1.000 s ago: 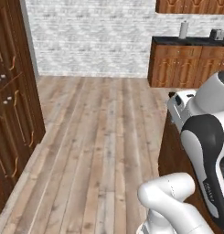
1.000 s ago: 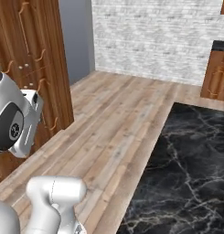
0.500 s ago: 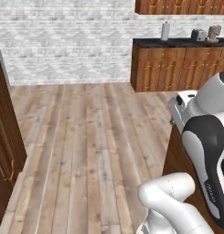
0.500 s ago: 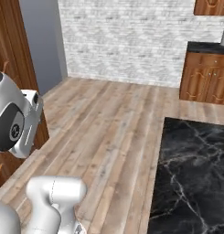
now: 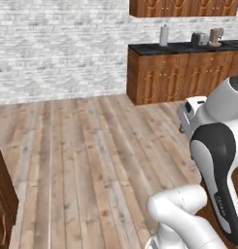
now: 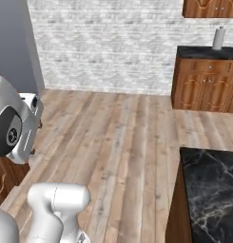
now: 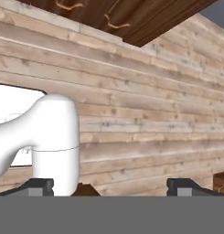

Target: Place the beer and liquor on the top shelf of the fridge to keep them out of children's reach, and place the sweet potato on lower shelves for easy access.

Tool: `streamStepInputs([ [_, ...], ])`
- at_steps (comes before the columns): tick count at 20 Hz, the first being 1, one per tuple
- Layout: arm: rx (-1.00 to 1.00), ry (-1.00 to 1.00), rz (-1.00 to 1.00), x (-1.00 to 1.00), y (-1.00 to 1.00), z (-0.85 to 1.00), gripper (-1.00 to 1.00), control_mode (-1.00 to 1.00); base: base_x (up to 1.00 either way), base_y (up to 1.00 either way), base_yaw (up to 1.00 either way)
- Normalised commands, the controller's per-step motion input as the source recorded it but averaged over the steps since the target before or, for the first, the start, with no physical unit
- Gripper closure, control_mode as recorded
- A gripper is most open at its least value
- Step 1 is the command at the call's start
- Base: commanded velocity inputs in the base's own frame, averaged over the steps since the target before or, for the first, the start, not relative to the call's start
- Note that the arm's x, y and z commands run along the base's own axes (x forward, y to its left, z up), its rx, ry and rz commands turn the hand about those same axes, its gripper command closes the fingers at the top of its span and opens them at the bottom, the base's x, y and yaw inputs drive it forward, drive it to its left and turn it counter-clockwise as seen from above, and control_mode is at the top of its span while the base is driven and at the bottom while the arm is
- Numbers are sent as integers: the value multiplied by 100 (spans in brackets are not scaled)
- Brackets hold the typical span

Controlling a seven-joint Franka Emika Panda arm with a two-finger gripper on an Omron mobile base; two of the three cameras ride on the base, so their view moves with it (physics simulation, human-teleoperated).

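Observation:
The beer, the liquor, the sweet potato, the fridge and its top shelf are out of view. My gripper (image 7: 113,187) is open in the hand view: its two dark fingertips (image 7: 40,185) stand far apart at the bottom with nothing between them. It looks down over the plank floor (image 7: 145,114). In the base views the white arm (image 5: 212,151) is folded close to the base, with the hand (image 6: 28,107) held over the floor.
A white brick wall (image 5: 62,48) closes the back. Brown cabinets with a dark counter (image 5: 183,73) carry a paper roll (image 5: 163,35) and small appliances (image 5: 198,38). A black marble counter (image 6: 208,190) lies near right. A grey panel (image 6: 13,42) stands far left, a wooden door (image 5: 1,204) near left.
The whole picture has slid left as the base turns right: the tall wooden cabinet has almost left the views and the counter cabinets have come toward the middle. The gripper stays open.

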Motion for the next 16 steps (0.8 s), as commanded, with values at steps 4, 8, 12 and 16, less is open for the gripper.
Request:
streamStepInputs([
  [4,0,0,0,0,0,0,-100,100,100,19,-46],
  [8,0,0,0,0,0,0,-100,100,98,30,-46],
  [12,0,0,0,0,0,0,-100,100,96,29,-45],
  [16,0,0,0,0,0,0,-100,100,86,16,-49],
])
